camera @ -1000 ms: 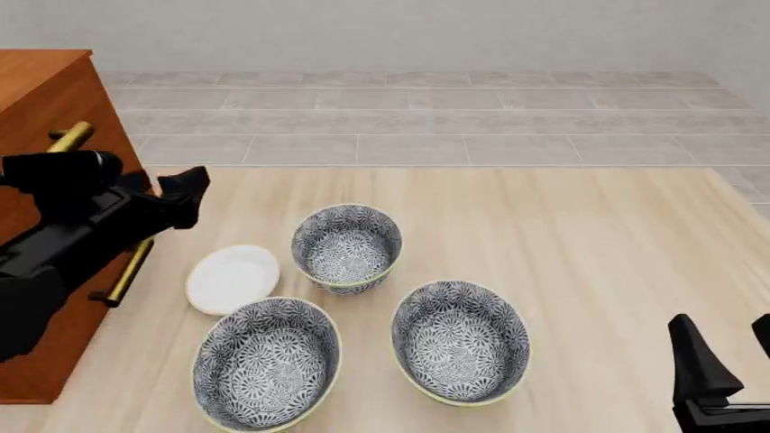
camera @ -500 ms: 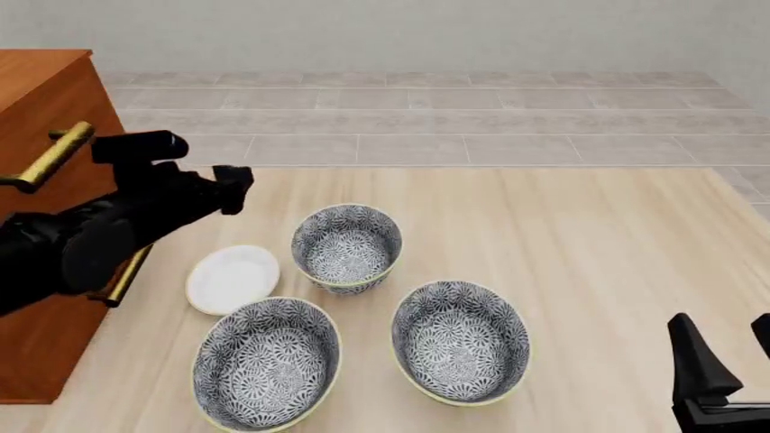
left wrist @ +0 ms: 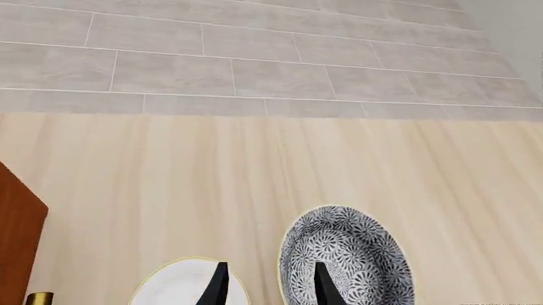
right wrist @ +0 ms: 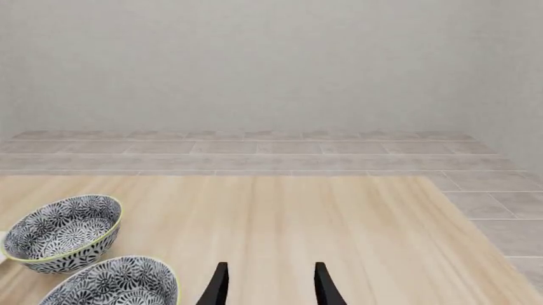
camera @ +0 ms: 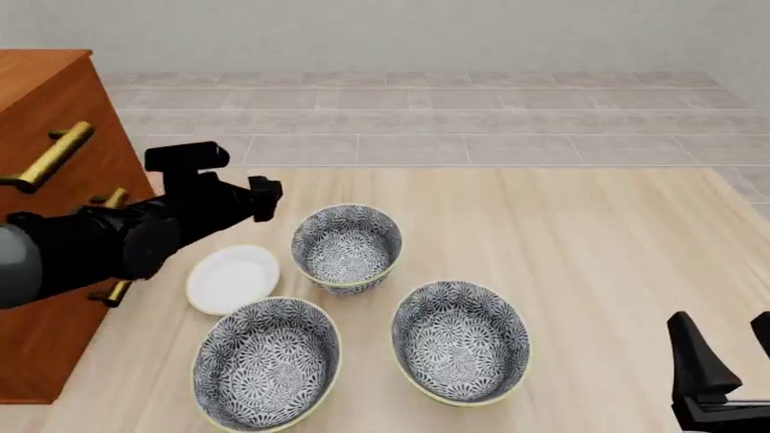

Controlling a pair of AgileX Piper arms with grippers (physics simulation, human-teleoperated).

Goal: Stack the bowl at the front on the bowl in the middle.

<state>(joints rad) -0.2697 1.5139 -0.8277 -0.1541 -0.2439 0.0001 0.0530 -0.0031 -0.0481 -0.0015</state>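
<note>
Three alike flower-patterned bowls stand on the table. The bowl at the front is nearest, at the left. The bowl in the middle lies to its right, a little farther back. A third bowl stands behind both. My left gripper hangs open above the table, just left of the third bowl's far rim, with nothing between its fingers. My right gripper stays open and empty, low at the table's front right, well apart from the bowls.
A small flat white plate lies left of the third bowl. A brown wooden cabinet with brass handles stands along the table's left side, under my left arm. Tiled floor lies beyond the table's far edge.
My left arm has swung right and forward, off the cabinet front and toward the back bowl. The right arm and all bowls have stayed put.
</note>
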